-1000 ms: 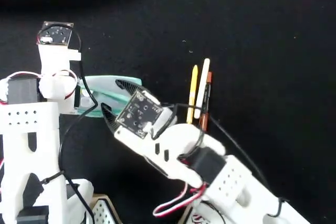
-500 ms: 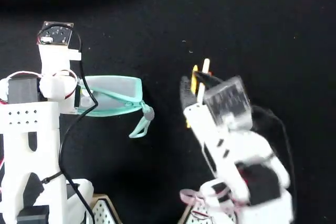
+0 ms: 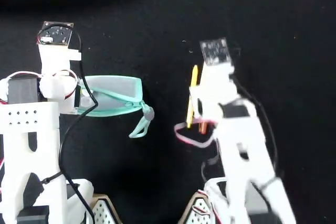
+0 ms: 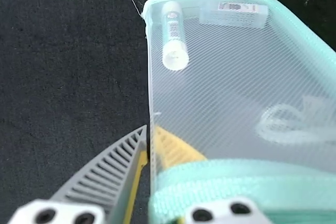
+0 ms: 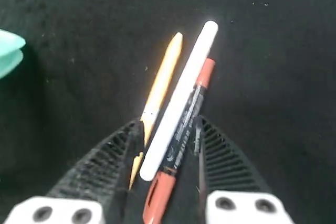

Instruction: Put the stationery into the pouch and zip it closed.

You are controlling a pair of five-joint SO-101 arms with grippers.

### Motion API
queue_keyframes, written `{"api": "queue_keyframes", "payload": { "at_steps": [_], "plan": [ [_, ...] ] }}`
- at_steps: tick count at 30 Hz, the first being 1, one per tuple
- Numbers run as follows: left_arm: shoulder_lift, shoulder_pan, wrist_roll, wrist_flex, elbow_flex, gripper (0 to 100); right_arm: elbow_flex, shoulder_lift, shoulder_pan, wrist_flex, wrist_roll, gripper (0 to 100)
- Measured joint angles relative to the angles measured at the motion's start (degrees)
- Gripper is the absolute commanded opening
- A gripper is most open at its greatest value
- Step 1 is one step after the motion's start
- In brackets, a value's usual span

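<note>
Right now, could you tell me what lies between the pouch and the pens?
Bare black table in the high view, apart from the pouch's own strap.

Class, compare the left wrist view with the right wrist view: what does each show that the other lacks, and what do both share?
Left wrist view, not the right: the left pincer clamped on the pouch edge, and a white tube and white block inside its mesh. Right wrist view, not the left: the right pincer open astride a yellow pen, a white pen and a red pen. Both: the black table, and the pouch, a mint corner in the right wrist view.
</note>
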Motion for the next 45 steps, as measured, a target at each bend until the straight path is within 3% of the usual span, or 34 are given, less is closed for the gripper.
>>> {"api": "queue_keyframes", "payload": {
  "at_steps": [10,18,23,26,34,41,45],
  "plan": [
    [0.00,0.00,0.00,0.00,0.00,3,-35.34,43.25,-1.23,5.19,-2.73,15.8],
    [0.00,0.00,0.00,0.00,0.00,3,-49.41,60.13,-1.14,7.30,-2.81,15.8],
    [0.00,0.00,0.00,0.00,0.00,3,-52.04,62.68,-1.14,7.38,-2.90,15.2],
    [0.00,0.00,0.00,0.00,0.00,3,-52.75,63.30,-1.14,7.47,-2.90,1.1],
    [0.00,0.00,0.00,0.00,0.00,3,-52.66,61.71,-1.05,13.80,-0.09,1.2],
    [0.00,0.00,0.00,0.00,0.00,3,-37.19,48.70,-7.65,14.42,2.73,1.3],
    [0.00,0.00,0.00,0.00,0.00,3,-30.86,44.48,-9.76,11.60,4.48,10.9]
  ]
}}
